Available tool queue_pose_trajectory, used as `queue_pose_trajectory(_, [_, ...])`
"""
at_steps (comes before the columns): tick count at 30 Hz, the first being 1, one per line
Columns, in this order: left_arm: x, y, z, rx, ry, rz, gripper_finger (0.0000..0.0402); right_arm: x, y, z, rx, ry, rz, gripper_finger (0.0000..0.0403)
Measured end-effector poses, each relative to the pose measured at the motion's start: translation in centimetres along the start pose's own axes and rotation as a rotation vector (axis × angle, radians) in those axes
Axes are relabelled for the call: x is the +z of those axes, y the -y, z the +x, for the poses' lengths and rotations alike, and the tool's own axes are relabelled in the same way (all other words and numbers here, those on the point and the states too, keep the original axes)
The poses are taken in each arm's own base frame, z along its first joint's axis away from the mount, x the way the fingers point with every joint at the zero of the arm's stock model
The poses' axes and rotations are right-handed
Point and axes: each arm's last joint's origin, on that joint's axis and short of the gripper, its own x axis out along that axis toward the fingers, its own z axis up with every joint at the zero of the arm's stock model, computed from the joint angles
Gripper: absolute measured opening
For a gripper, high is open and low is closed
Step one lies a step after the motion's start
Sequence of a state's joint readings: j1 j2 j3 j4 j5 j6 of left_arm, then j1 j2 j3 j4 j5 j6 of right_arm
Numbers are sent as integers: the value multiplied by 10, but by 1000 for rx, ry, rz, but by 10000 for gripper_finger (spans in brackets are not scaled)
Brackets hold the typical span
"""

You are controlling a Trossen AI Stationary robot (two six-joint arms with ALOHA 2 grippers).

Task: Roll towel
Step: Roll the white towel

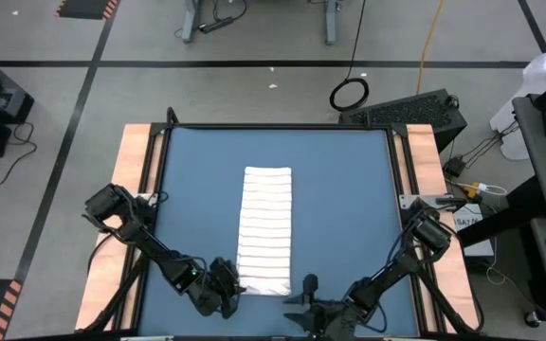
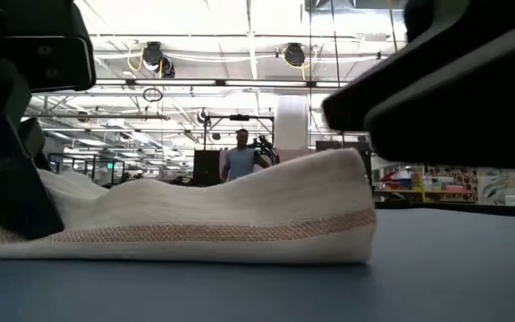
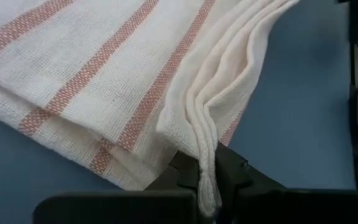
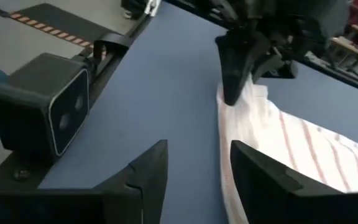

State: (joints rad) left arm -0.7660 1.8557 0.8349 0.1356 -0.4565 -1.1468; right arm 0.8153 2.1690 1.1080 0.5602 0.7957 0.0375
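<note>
The towel (image 1: 265, 232), white with thin stripes, lies folded into a long narrow strip down the middle of the blue table (image 1: 349, 189). My left gripper (image 1: 228, 290) is shut on the strip's near left corner. My right gripper (image 4: 197, 177) stands open just off the near right corner, and the towel's edge (image 4: 224, 155) runs past one of its fingers. In the low view the near end (image 2: 240, 224) bulges up at its right side (image 2: 342, 174). My left gripper pinches the towel's near left corner (image 3: 205, 163) between its two fingers, with several layered edges bunched together there. The fingers slant down at it from the table's near left. The corner is drawn up toward the fingers, and the rest of the strip lies on the table.
A small black camera box (image 4: 42, 106) sits at the table's near edge beside my right gripper. Wooden side rails (image 1: 138, 189) border the table. Bare blue surface lies on both sides of the strip. A person (image 2: 240, 159) stands far off in the room.
</note>
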Motion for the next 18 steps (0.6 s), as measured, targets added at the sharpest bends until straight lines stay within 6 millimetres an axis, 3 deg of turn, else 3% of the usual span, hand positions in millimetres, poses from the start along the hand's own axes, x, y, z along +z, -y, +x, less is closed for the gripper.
queue_pose_trajectory(7, [3, 0, 2, -22, -27, -16, 14, -12, 12, 18, -64, -39, -1, 184])
queue_pose_trajectory(18, [3, 0, 2, -26, -37, -7, 25, -26, 26, 29, -88, -146, 214, 189])
